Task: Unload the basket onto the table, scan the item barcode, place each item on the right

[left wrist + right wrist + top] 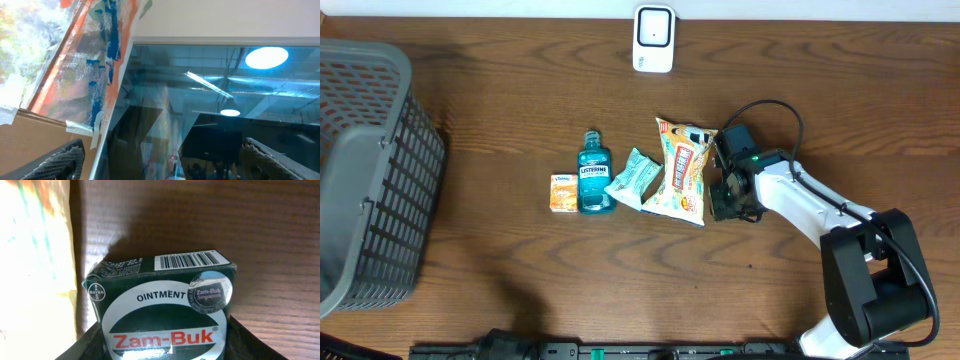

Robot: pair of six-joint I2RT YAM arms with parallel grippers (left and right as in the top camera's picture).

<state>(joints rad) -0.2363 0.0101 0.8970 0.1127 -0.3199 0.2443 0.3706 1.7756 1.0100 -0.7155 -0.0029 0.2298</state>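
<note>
The little green Zam-Buk box point(160, 310) is right up close in the right wrist view. It stands just beside the snack bag point(682, 170), on the side of the bag away from the blue bottle point(594, 172). The black stripes of the barcode point(187, 260) are on the thin top side of the box.

The right gripper point(728, 192) is down at the box, next to the bag. Its dark fingers point(85, 347) press on both sides of the box, low down, so it looks like it is holding the box. The left gripper point(165, 155) is far from the bag and points at a dark glass panel that reflects the ceiling lights. Its two fingers are wide apart and hold nothing.

The white scanner point(653, 38) is well away from the bag, near the back edge of the table point(520, 290).

What could go wrong? The fingers hold only the bottom part of the box, so I think it could tip or slip out when the arm lifts it. The bag is so close that the arm might bump it and push it into the small packet point(634, 176) next to it. The stripes are on a thin side, so if the box is turned a bit wrong, the scanner may not see them. The round shiny sticker point(210, 293) near the stripes might flash light and make reading harder.
</note>
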